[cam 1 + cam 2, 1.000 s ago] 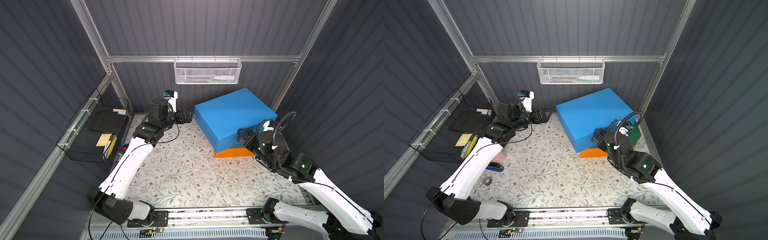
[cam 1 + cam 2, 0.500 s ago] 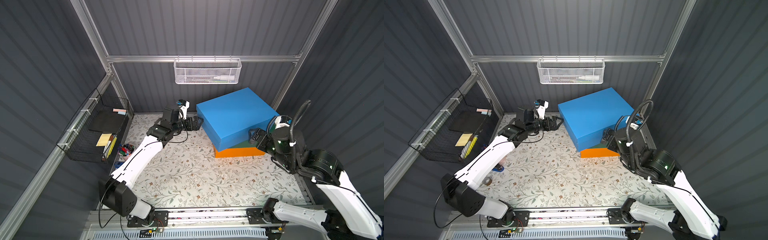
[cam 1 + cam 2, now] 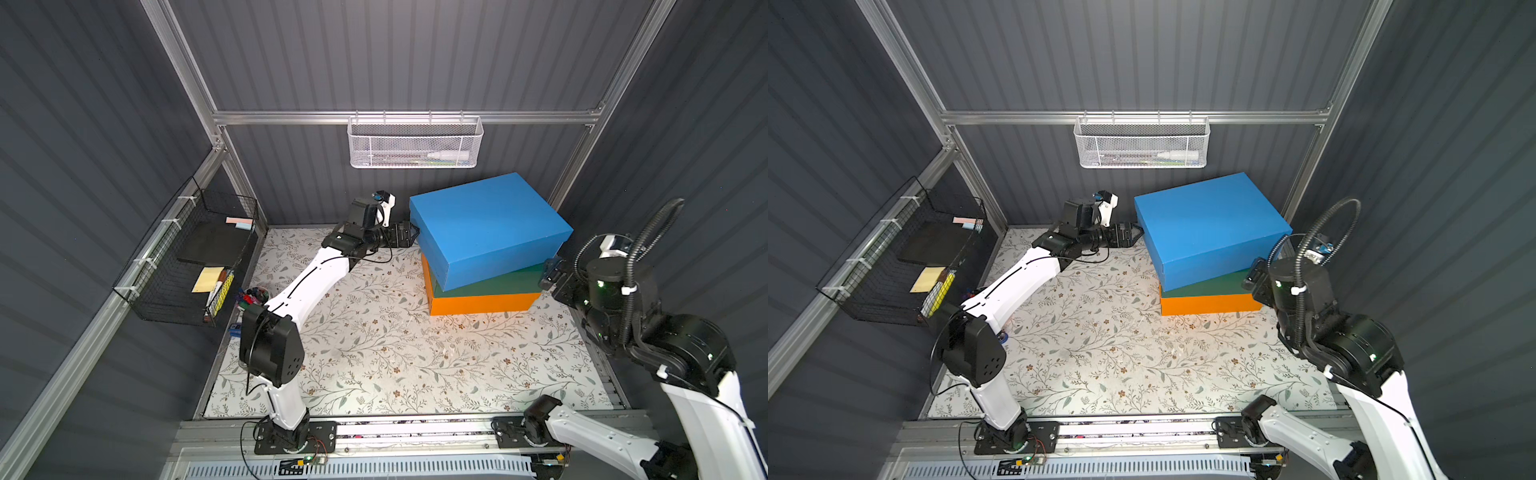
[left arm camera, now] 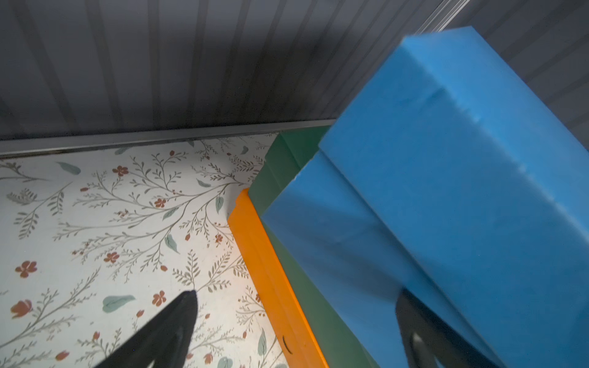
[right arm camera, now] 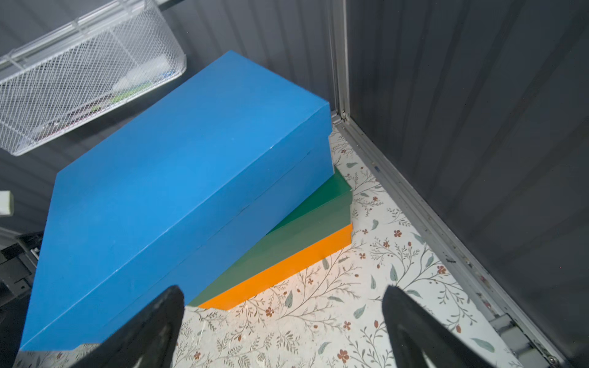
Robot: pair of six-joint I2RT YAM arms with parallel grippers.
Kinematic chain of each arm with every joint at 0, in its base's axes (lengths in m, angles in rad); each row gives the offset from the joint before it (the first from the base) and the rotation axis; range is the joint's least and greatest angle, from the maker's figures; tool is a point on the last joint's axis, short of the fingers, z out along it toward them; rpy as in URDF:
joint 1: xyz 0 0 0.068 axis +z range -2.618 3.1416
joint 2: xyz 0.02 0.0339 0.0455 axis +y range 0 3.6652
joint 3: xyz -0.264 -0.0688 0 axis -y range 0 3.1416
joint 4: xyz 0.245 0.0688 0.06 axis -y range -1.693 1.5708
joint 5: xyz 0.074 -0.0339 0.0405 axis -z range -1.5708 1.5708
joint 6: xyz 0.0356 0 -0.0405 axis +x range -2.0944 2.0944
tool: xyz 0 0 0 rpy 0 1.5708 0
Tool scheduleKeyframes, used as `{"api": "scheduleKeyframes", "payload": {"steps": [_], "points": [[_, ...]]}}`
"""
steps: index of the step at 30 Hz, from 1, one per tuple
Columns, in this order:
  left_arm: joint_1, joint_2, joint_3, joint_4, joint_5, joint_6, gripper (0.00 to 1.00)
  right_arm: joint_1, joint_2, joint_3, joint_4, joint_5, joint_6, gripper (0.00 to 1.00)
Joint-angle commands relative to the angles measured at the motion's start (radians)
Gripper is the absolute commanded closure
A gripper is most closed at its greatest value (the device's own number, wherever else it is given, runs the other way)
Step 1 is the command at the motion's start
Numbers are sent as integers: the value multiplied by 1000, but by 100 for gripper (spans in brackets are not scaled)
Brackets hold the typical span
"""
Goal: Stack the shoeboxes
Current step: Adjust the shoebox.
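Askew, blue shoebox (image 3: pixel 486 224) atop green shoebox (image 3: pixel 498 286).

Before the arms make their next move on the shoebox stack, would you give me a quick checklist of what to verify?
1. Pile order, blue box on green box on orange box: ok.
2. The blue box square with the green box: not ok, it sits twisted.
3. The left gripper open, at the blue box's end: ok.
4. The right gripper open, beside the green box: ok.
5. The left gripper clear of the blue box: cannot tell.
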Motion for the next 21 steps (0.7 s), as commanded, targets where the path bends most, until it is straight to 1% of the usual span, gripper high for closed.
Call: {"api": "scheduleKeyframes", "payload": {"steps": [1, 3, 5, 7, 8, 13, 16, 21], "points": [[-5, 56, 84, 9, 7, 29, 0, -125, 33, 17, 112, -128, -128, 1], [-5, 88, 125, 5, 8, 29, 0, -230, 61, 17, 163, -271, -156, 1], [-4, 119, 167, 2, 8, 25, 0, -370, 99, 13, 217, -470, -156, 1], [-4, 152, 208, -8, 9, 24, 0, -489, 124, -14, 299, -653, -144, 1], [-5, 165, 230, -17, 7, 23, 0, -532, 137, -25, 342, -720, -139, 1], [-4, 202, 295, -29, 4, -1, 0, -687, 224, -11, 429, -931, -144, 1], [-4, 204, 305, -42, 21, -3, 0, -784, 264, -20, 453, -1068, -129, 1], [-4, 185, 291, -41, -4, -11, 0, -868, 274, -46, 532, -1183, -115, 1]]}}
